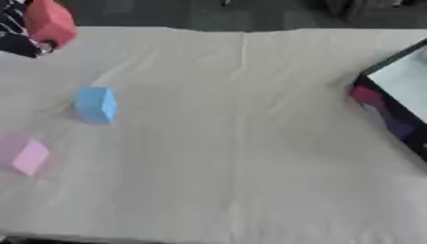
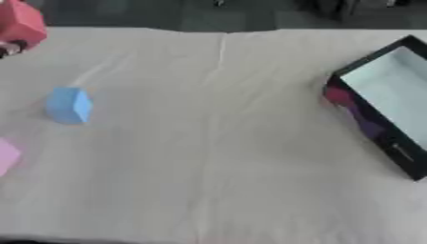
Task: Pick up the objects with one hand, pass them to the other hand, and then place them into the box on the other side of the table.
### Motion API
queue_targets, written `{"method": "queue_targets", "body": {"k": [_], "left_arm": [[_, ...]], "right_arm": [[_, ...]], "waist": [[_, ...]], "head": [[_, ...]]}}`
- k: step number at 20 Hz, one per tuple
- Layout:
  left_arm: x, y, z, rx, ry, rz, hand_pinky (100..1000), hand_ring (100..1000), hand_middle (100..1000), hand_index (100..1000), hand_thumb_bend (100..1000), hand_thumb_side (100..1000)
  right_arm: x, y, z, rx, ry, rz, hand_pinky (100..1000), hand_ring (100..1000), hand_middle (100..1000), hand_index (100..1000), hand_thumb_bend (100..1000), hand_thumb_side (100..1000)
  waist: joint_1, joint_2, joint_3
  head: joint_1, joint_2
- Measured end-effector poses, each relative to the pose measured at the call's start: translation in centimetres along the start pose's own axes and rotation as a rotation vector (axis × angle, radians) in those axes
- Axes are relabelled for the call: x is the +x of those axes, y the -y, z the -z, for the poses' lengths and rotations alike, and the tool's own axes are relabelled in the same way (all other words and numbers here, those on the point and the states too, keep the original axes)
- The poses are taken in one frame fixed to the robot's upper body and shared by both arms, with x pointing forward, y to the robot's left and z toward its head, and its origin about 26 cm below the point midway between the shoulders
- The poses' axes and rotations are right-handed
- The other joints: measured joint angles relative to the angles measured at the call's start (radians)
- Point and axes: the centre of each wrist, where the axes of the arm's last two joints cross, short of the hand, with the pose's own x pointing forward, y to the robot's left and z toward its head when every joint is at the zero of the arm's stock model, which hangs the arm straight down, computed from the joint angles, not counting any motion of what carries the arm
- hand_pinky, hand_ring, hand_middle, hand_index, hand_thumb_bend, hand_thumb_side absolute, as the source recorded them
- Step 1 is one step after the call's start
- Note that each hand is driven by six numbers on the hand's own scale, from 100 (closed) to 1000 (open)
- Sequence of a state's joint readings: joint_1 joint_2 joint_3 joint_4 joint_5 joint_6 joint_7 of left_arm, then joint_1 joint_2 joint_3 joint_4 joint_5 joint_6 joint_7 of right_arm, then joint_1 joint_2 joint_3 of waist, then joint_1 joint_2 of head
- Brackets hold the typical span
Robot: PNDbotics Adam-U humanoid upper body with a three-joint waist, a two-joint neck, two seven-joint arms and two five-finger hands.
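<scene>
Left hand (image 1: 18, 33) sits at the far left corner, up above the table (image 1: 242, 143), with a red block (image 1: 50, 23) against it (only a dark sliver of the hand shows; cannot tell how its fingers lie). Blue block (image 1: 95, 104) rests on the cloth left of centre. Pink block (image 1: 30, 156) lies nearer, by the left edge. Black box (image 2: 385, 105) stands at the right edge, pale inside. Right hand unseen.
</scene>
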State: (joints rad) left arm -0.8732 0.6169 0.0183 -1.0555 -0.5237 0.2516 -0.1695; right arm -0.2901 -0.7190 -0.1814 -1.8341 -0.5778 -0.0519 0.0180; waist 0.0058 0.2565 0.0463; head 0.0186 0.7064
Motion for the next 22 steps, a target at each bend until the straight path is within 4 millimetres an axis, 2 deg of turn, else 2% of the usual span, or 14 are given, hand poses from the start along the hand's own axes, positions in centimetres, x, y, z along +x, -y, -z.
{"method": "queue_targets", "body": {"k": [4,10,15,22], "left_arm": [[1.2,1.5,-0.6,-0.006,0.044,-0.038,746,603,534,526,105,100],[3.7,4.4,-2.0,0.020,0.162,-0.084,727,592,532,526,100,100],[6.0,6.6,-3.2,0.038,0.275,-0.109,720,584,529,527,100,100],[7.6,8.9,-4.1,0.030,0.332,-0.115,711,573,520,522,100,100]], "right_arm": [[1.3,-0.2,1.3,0.081,0.040,-0.042,1000,1000,1000,1000,100,430],[2.8,-1.5,3.3,0.227,0.088,-0.093,1000,1000,1000,1000,100,312],[3.5,-2.9,4.7,0.336,0.126,-0.131,1000,1000,1000,1000,100,277],[3.8,-4.3,5.8,0.428,0.143,-0.163,1000,1000,1000,1000,100,247]], "waist": [[0.002,-0.010,-0.003],[0.000,-0.012,0.001],[-0.002,-0.015,0.002],[-0.008,-0.023,0.002]], "head": [[-0.014,0.020],[-0.027,0.030],[-0.029,0.030],[-0.029,0.030]]}}
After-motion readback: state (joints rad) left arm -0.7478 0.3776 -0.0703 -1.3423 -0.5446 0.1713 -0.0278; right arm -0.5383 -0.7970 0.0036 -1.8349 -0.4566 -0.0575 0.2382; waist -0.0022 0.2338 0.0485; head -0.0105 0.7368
